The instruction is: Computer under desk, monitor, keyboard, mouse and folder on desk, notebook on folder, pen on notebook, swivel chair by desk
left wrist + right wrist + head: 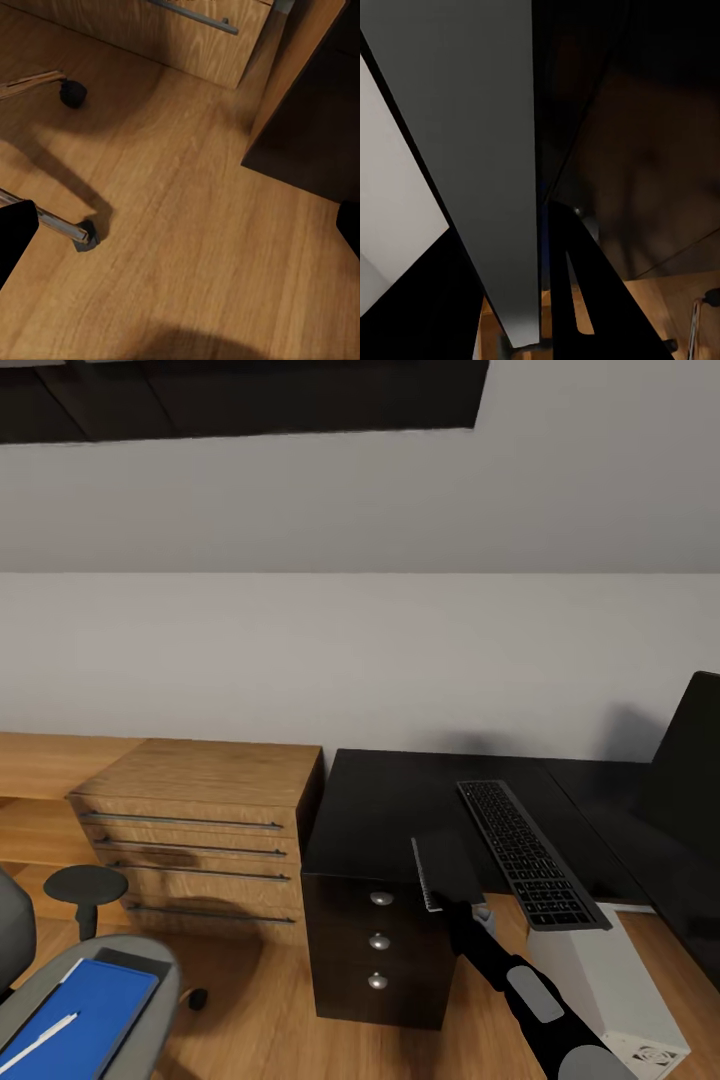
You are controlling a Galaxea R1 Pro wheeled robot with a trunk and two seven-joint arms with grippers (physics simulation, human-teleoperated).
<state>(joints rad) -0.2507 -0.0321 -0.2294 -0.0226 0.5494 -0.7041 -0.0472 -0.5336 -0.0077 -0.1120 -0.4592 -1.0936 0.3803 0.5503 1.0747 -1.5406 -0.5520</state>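
Dark grey, the notebook (445, 868) stands on edge in the right claw (462, 908), clamped, above the bench (380, 810) front edge beside the keyboard (530, 852). The folder (80, 1015) lies on the swivel chair (150, 1010) seat. Left wrist view: wooden floor (172, 225); left claw apart. Right wrist view: notebook pinched. Park it flat, clear of the edge; folder goes first.

The dark grey notebook (447, 868) was held tilted on edge above the front of the black bench (385, 815), just beside the flat black keyboard (529, 852), which lay slantwise on the bench with its near end past the front edge. Well apart from the bench, the blue folder (78, 1030) lay flat on the grey swivel chair (140, 1025) with the whitish pen (38, 1042) on top of it. The black monitor (692, 770) stood beyond the keyboard on the bench.
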